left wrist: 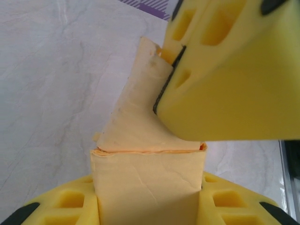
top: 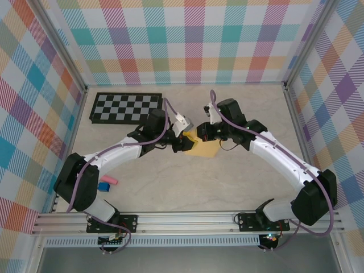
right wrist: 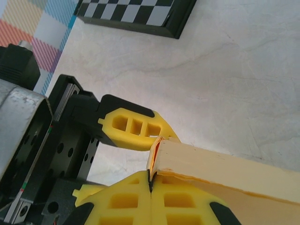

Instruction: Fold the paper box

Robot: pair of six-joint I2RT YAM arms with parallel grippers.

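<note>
Meeting over the middle of the table, both arms have hold of the paper box. It sits between the two tools, nearer the arms than the checkerboard and off to its right. The left gripper is partly closed, with the folded yellow-orange body wedged between its two fingers. A crease line runs across the card just above them. The right gripper comes in from the other side with its fingers pressed together, pinching a thin flap at the box's end. From the right wrist, that flap's edge pokes up right at the seam. Whether the box rests on the table or hangs above it, I cannot tell. A pink piece and a blue piece lie close together, by the left arm.
</note>
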